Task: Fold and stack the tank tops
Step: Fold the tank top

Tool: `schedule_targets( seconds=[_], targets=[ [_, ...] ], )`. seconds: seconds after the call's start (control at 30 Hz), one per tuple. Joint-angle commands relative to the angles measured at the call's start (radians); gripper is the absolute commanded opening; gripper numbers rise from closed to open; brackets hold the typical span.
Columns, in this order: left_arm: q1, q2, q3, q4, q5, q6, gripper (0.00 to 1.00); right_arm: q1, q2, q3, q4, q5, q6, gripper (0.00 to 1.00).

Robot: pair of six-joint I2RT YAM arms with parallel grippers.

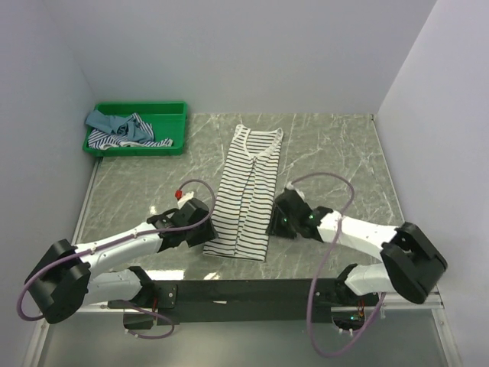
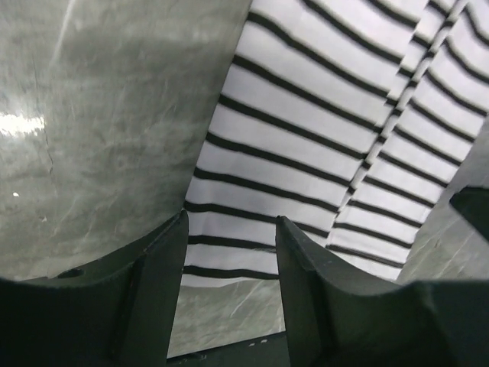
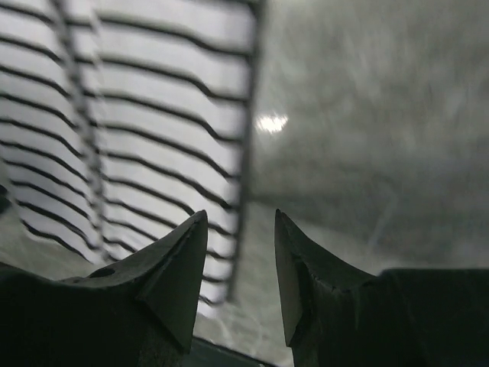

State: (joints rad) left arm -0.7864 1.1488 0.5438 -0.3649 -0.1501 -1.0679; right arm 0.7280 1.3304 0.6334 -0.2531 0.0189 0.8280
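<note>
The white tank top with thin black stripes [image 1: 247,191] lies flat and lengthwise on the table, folded into a narrow strip, neck at the far end. It also shows in the left wrist view [image 2: 306,138] and in the right wrist view [image 3: 137,115]. My left gripper [image 1: 205,228] is open at the strip's near left edge, its jaws [image 2: 231,229] over the hem. My right gripper [image 1: 276,218] is open at the strip's near right edge [image 3: 241,222]. The teal-blue top [image 1: 103,120] and the blue-and-white striped top [image 1: 122,136] lie crumpled in the green tray [image 1: 172,115].
The green tray stands at the table's far left corner. White walls close the table at the back and both sides. A black rail [image 1: 244,290] runs along the near edge between the arm bases. Purple cables loop off both arms.
</note>
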Motion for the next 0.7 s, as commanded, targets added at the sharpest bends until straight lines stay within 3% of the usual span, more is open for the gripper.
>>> schedule_targets(
  seconds=[0.0, 0.23, 0.67],
  targets=[
    [0.009, -0.012, -0.028, 0.047, 0.063, -0.012, 0.55, 0.059, -0.105, -0.089, 0.003, 0.021, 0.144, 0.47],
    [0.009, -0.024, -0.074, 0.05, 0.049, -0.037, 0.56, 0.169, -0.165, -0.147, -0.02, 0.009, 0.247, 0.5],
    [0.009, -0.078, -0.145, -0.014, 0.029, -0.099, 0.55, 0.267, -0.103, -0.146, -0.06, -0.016, 0.281, 0.47]
  ],
)
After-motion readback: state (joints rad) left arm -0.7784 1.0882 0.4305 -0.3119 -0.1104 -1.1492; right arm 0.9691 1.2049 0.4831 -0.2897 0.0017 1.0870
